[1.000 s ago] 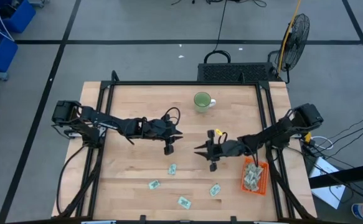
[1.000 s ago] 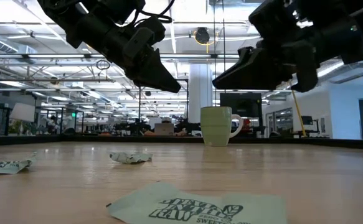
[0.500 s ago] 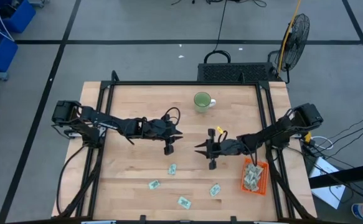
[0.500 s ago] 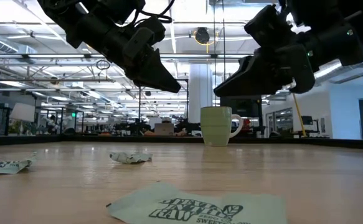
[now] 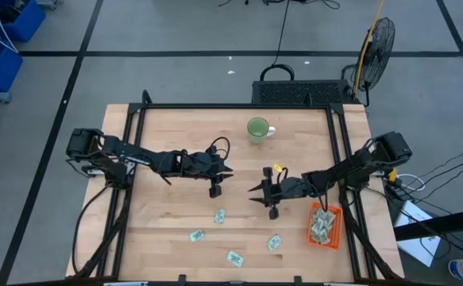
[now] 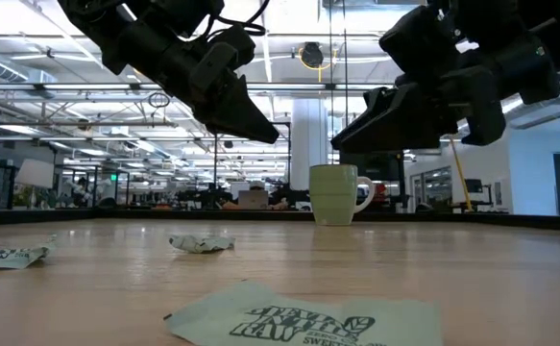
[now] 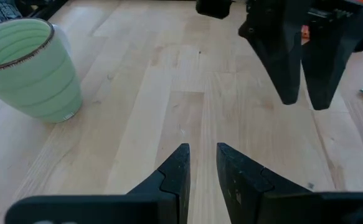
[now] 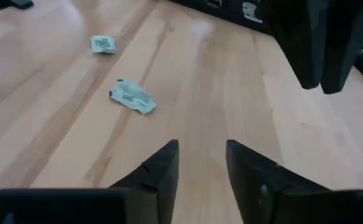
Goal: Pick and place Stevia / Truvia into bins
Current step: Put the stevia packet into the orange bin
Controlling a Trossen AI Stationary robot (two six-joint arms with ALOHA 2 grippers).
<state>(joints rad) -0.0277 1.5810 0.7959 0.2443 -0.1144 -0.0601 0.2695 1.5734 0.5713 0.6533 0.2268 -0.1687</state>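
Note:
Several pale green and white Stevia sachets lie flat on the wooden table near its front: one (image 5: 219,215), another (image 5: 196,235), a third (image 5: 274,242); the right wrist view shows a crumpled one (image 8: 133,96). The orange tray (image 5: 336,230) at the right front holds more sachets. My left gripper (image 5: 229,175) hovers above the table's middle, narrowly open and empty (image 7: 203,168). My right gripper (image 5: 251,193) faces it from the right, open and empty (image 8: 201,162), above bare wood, with the loose sachets nearer the front edge.
A round green mug (image 5: 257,129) stands at the far middle of the table; it also shows in the left wrist view (image 7: 28,68). The two grippers' tips stand close together. Bare wood lies between the grippers and the sachets.
My right gripper has turned a little at the wrist, and its tips have dipped slightly toward the table. The sachets have stayed where they were.

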